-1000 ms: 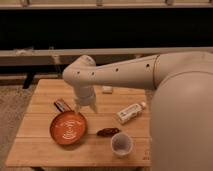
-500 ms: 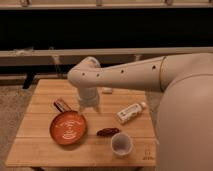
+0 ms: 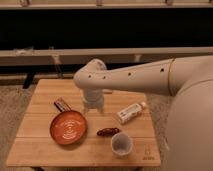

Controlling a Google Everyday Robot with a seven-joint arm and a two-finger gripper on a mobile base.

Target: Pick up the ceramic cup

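The ceramic cup (image 3: 121,144) is small, round and pale greyish-white with a darker inside. It stands upright near the front right of the wooden table (image 3: 40,147). My gripper (image 3: 93,107) hangs from the white arm over the middle of the table, behind the orange plate (image 3: 68,127). It is well up and to the left of the cup, apart from it and holding nothing that I can see.
The orange plate with white swirls sits front left. A white labelled bottle (image 3: 130,112) lies on its side at the right. A small dark brown item (image 3: 108,132) lies between plate and cup. A dark packet (image 3: 61,104) lies behind the plate.
The arm has shifted slightly to the right over the table. The cup, plate and bottle have not moved.
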